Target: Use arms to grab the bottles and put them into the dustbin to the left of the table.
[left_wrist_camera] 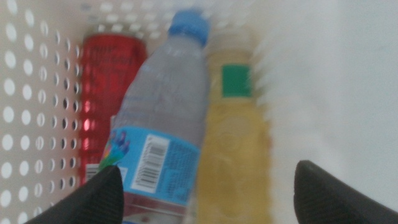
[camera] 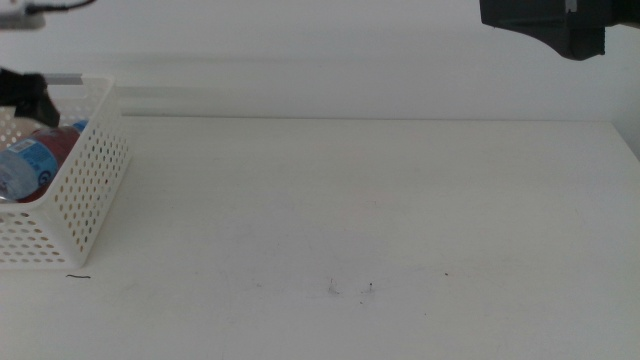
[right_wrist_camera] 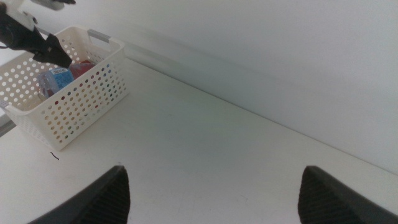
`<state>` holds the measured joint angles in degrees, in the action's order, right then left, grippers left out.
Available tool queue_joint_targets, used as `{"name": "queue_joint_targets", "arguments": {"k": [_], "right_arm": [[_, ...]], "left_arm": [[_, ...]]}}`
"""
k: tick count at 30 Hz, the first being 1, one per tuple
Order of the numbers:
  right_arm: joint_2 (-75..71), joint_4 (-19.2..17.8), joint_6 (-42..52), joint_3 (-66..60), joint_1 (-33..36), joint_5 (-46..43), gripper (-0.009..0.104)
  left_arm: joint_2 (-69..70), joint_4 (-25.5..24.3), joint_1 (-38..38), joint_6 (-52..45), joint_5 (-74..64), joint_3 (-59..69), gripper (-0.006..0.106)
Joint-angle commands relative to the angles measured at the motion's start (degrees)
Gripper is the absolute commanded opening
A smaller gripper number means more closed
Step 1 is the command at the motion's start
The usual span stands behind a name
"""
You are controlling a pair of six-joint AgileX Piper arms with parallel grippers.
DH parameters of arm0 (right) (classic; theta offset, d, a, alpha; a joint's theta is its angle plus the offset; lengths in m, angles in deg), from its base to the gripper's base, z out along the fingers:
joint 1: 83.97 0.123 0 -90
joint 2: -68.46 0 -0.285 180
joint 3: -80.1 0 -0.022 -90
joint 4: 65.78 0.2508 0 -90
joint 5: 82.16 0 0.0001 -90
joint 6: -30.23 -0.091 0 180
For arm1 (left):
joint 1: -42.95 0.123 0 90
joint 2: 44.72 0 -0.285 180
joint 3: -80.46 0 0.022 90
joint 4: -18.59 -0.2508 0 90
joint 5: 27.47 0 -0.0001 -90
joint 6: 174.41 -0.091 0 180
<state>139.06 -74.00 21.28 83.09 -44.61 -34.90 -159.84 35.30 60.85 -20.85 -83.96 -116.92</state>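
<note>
All three bottles lie side by side inside the white perforated dustbin (left_wrist_camera: 37, 124): the slim red soda can (left_wrist_camera: 106, 87), the clear water bottle (left_wrist_camera: 165, 118) with a blue cap, and the yellowish tea bottle (left_wrist_camera: 235, 143) with a green label. My left gripper (left_wrist_camera: 205, 196) hangs open just above them, holding nothing. From the middle view the dustbin (camera: 85, 180) stands at the table's left edge, with the left gripper (camera: 28, 95) over its rim. My right gripper (right_wrist_camera: 214, 199) is open and empty, held high over the table (camera: 380, 220). The right arm (camera: 555, 25) shows at the upper right.
The white tabletop (right_wrist_camera: 205, 149) stretches bare from the dustbin (right_wrist_camera: 71, 99) to the right edge, marked only by a few tiny dark specks (camera: 368, 289). A pale wall rises behind the table's far edge.
</note>
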Motion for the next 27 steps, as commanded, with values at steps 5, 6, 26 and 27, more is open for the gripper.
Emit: {"name": "queue_joint_targets", "arguments": {"k": [5,6,26,27], "right_arm": [[-0.2,-0.4,0.4,0.3,0.1,-0.6,0.093],[-0.2,-0.4,0.4,0.3,0.1,-0.6,0.093],[-0.2,-0.4,0.4,0.3,0.1,-0.6,0.093],[-0.2,-0.4,0.4,0.3,0.1,-0.6,0.093]], "left_arm": [[16.4,0.7,-9.1,2.3,15.5,15.0,0.093],[19.8,0.8,-10.8,2.3,18.5,17.7,0.093],[55.6,1.8,-31.0,5.5,49.5,46.5,0.093],[55.7,1.8,-31.0,5.4,49.6,46.5,0.093]]}}
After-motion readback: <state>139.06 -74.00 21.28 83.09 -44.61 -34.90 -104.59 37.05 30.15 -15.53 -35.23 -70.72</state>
